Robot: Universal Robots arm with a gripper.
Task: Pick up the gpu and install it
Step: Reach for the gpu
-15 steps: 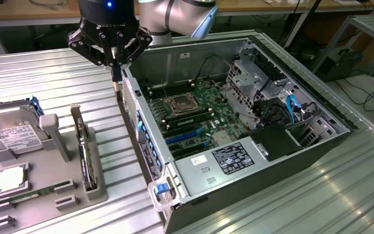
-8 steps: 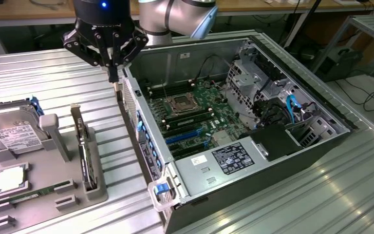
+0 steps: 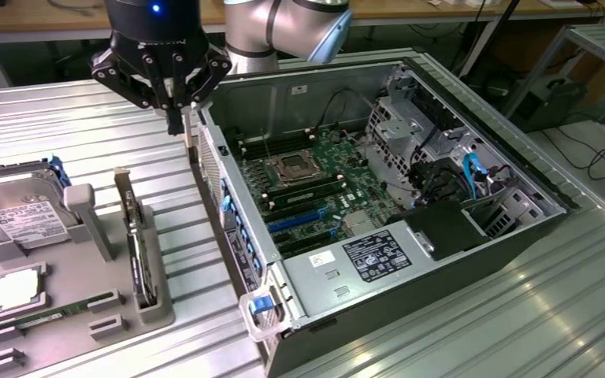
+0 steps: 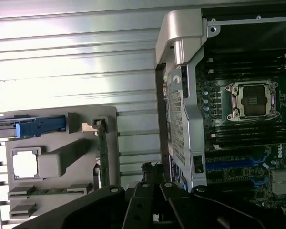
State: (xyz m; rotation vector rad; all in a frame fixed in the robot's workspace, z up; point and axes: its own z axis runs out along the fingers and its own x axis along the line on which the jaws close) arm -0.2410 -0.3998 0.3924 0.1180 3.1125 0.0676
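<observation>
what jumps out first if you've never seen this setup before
The open computer case takes up the middle of the exterior view, lying on its side with its green motherboard bared. The black gripper hangs above the case's edge toward the exterior view's left. Further to that left, the gpu stands on edge in a gray holder, next to a hard drive.

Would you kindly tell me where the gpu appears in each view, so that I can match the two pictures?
Exterior view: the gpu stands on edge in the grey holder, at the exterior view's left of the open computer case.
Wrist view: the gpu is seen edge-on in the holder, between its raised block and the case.
Shared landmark: the CPU socket on the motherboard.
</observation>
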